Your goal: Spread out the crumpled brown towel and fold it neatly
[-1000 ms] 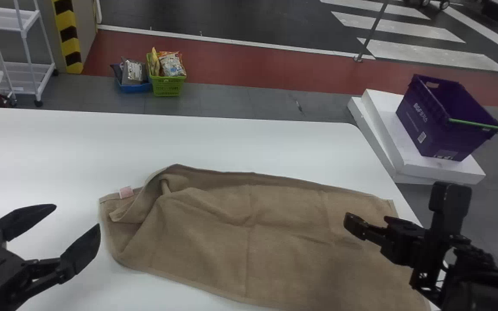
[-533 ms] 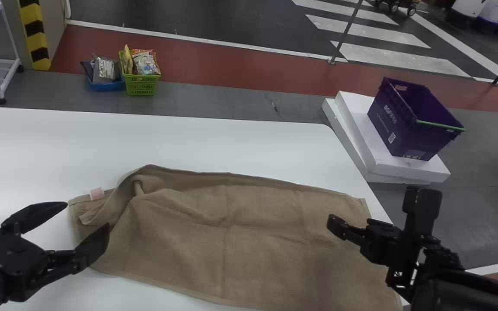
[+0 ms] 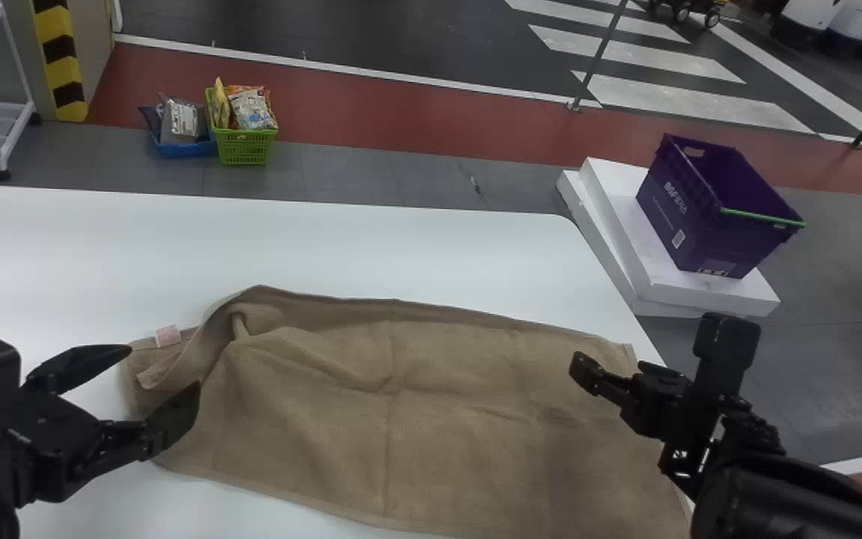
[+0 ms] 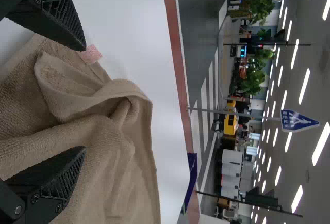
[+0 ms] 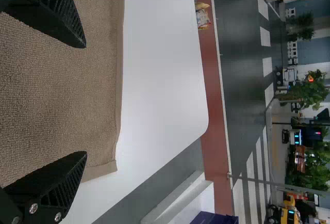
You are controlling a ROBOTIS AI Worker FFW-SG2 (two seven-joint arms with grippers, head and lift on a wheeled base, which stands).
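My left claw point(image 4: 84, 99), wide, is at the rumpled left end of the brown towel point(image 3: 431, 419) on the worktop point(image 3: 401, 243); right claw point(image 5: 85, 99), also wide, near its far-right corner. Method: pinch the flap's top layer beside the tag point(image 3: 167, 335), draw outward low.

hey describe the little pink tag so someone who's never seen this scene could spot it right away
On the white table lies a brown towel. At its far left corner, just past the left hand, a small tag lies beside the raised fold. Its pale pink sets it apart from the brown towel and the black hand.
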